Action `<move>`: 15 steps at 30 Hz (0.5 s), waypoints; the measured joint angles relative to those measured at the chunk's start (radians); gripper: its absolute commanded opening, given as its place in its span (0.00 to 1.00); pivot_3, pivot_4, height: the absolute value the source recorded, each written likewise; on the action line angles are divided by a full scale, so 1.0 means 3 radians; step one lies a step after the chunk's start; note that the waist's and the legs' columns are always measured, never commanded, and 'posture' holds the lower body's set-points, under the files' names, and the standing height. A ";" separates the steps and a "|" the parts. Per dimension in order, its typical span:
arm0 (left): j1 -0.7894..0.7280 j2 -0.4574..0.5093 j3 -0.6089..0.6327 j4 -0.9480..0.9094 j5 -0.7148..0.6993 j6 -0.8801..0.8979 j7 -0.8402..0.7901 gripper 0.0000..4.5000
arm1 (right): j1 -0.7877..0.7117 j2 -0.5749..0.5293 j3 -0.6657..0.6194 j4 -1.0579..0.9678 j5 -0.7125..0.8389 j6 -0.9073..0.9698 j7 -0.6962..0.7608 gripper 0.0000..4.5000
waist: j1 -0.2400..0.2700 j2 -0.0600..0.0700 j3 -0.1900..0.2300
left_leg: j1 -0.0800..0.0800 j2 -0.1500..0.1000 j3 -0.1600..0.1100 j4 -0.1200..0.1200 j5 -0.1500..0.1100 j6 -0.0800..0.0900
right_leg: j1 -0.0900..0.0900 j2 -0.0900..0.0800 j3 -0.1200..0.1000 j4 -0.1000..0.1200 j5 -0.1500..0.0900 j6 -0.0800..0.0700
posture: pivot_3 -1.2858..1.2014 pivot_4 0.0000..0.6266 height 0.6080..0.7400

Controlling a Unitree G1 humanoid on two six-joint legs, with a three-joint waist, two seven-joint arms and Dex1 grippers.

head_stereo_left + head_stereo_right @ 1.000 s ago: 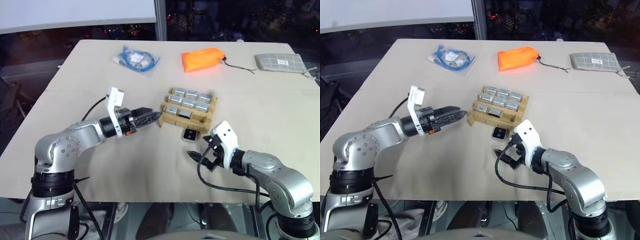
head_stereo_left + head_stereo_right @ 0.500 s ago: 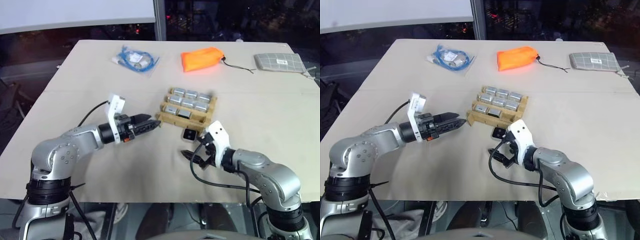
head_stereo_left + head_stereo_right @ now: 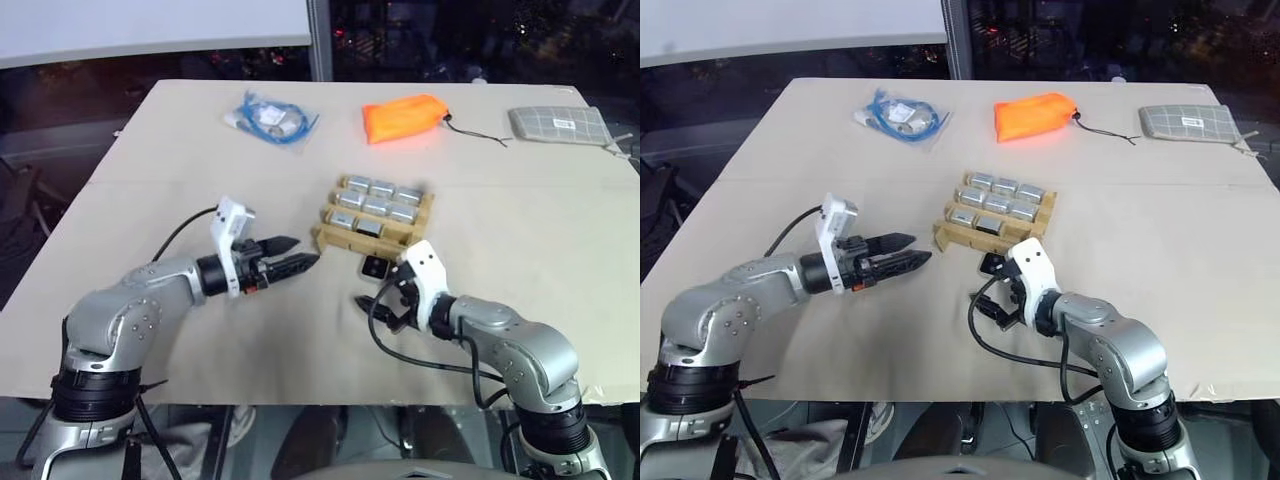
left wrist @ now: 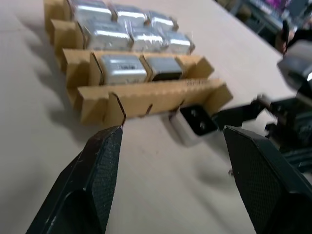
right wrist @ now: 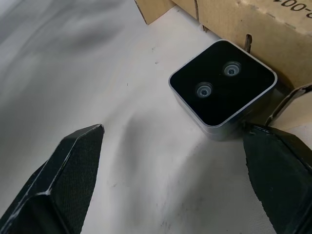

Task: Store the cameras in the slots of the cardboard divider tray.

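- The right gripper (image 5: 173, 161) has crept in on the loose camera (image 5: 223, 87), which lies on the table (image 3: 200, 150) just in front of the near edge of the cardboard divider tray (image 4: 146, 95), black face up; the wrist view has it between the two spread fingers, the right-hand one touching its side.
- That reads as the approach to the last pick: the fingers stand fully apart and hold nothing, so the closing is not yet done.
- The tray sits near the table's middle, with eight cameras (image 3: 375, 205) already in slots; the near row appears to keep one slot free at its right end.
- The left gripper (image 3: 290, 262) has sunk and drawn slightly back from the tray's near-left corner, its fingers apart and empty.
- Against the earlier frame, the right gripper lies further left and closer under the tray's near edge, partly hiding the loose camera in the head views; tray and stored cameras have not shifted, but the loose camera has moved slightly left.
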 measured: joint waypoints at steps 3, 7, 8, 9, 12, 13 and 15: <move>0.0020 -0.0063 -0.0124 -0.0033 0.0099 -0.0084 -0.0019 0.76 | 0.0180 -0.0322 -0.0075 -0.0228 0.0072 -0.0140 0.0176 1.00 | 0.0002 0.0000 0.0000 | -0.0001 -0.0001 0.0000 -0.0003 -0.0004 0.0007 | 0.0000 -0.0002 -0.0001 -0.0004 0.0000 0.0000 | 0.52 0.24 1.00; 0.0036 -0.0171 -0.0264 -0.0051 0.0176 -0.0172 -0.0051 0.76 | 0.0533 -0.0662 -0.0306 -0.0478 0.0137 -0.0483 0.0420 1.00 | -0.0005 0.0000 0.0000 | 0.0000 0.0000 0.0000 -0.0006 -0.0004 0.0008 | 0.0001 -0.0001 0.0000 -0.0004 0.0000 0.0000 | 0.52 0.24 1.00; 0.0051 -0.0188 -0.0284 -0.0057 0.0197 -0.0194 -0.0053 0.76 | 0.0608 -0.0704 -0.0370 -0.0516 0.0156 -0.0579 0.0476 1.00 | -0.0012 0.0000 0.0000 | 0.0001 0.0001 0.0001 -0.0006 -0.0004 0.0008 | 0.0001 0.0000 0.0002 -0.0003 0.0000 0.0000 | 0.52 0.24 1.00; 0.0076 -0.0202 -0.0288 -0.0064 0.0204 -0.0220 -0.0057 0.76 | 0.0677 -0.0744 -0.0438 -0.0554 0.0165 -0.0685 0.0520 1.00 | -0.0021 0.0000 0.0000 | 0.0002 0.0003 0.0003 -0.0006 -0.0005 0.0008 | 0.0001 0.0001 0.0003 -0.0003 0.0000 0.0000 | 0.52 0.24 1.00; 0.0131 -0.0232 -0.0297 -0.0135 0.0259 -0.0265 -0.0052 0.76 | 0.0826 -0.0903 -0.0504 -0.0598 0.0152 -0.0968 0.0643 1.00 | -0.0008 0.0001 -0.0001 | 0.0001 0.0002 0.0003 -0.0006 -0.0005 0.0009 | 0.0002 0.0000 0.0002 -0.0003 -0.0001 0.0001 | 0.52 0.24 1.00; 0.0129 -0.0272 -0.0323 -0.0144 0.0289 -0.0288 -0.0026 0.76 | 0.0905 -0.0985 -0.0526 -0.0602 0.0123 -0.1100 0.0699 1.00 | 0.0004 0.0001 -0.0001 | 0.0001 0.0002 0.0001 -0.0005 -0.0005 0.0009 | 0.0003 -0.0001 -0.0001 -0.0006 -0.0001 0.0001 | 0.52 0.24 1.00; 0.0139 -0.0338 -0.0413 -0.0150 0.0364 -0.0306 0.0035 0.76 | 0.1020 -0.1071 -0.0578 -0.0602 0.0090 -0.1264 0.0765 1.00 | 0.0022 -0.0001 -0.0001 | 0.0001 0.0001 0.0001 -0.0004 -0.0005 0.0009 | 0.0004 -0.0002 -0.0001 -0.0007 0.0000 0.0001 | 0.52 0.24 1.00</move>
